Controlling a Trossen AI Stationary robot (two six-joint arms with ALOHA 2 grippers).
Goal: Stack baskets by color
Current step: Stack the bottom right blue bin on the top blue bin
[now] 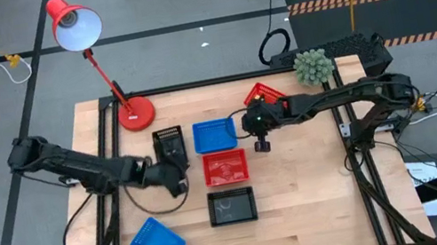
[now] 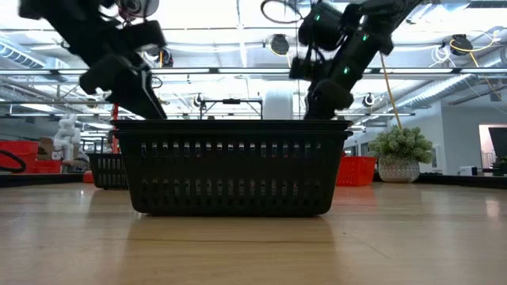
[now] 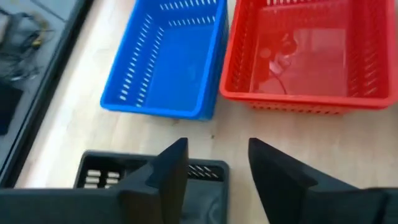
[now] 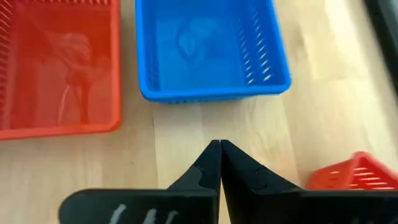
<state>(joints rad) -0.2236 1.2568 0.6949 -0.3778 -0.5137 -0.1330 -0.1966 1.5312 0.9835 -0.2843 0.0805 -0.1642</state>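
Note:
Three baskets stand in a row at mid-table: blue (image 1: 214,135), red (image 1: 225,168) and black (image 1: 231,206). A second blue basket (image 1: 157,244) stands near left, and a second red one (image 1: 263,94) sits tilted at far right. Another black basket (image 1: 169,142) stands left of the row. My left gripper (image 1: 175,172) hovers open over its near end: one finger (image 3: 165,177) is over the basket (image 3: 205,169), the other (image 3: 280,180) beside it over bare wood. My right gripper (image 1: 260,142) is shut and holds nothing, above the table just right of the blue basket (image 4: 211,50).
A red desk lamp (image 1: 134,112) stands at the far left of the table, and a potted plant (image 1: 313,66) at the far right. In the low view the near black basket (image 2: 234,166) hides most of the middle. Bare wood (image 1: 321,194) lies right of the row.

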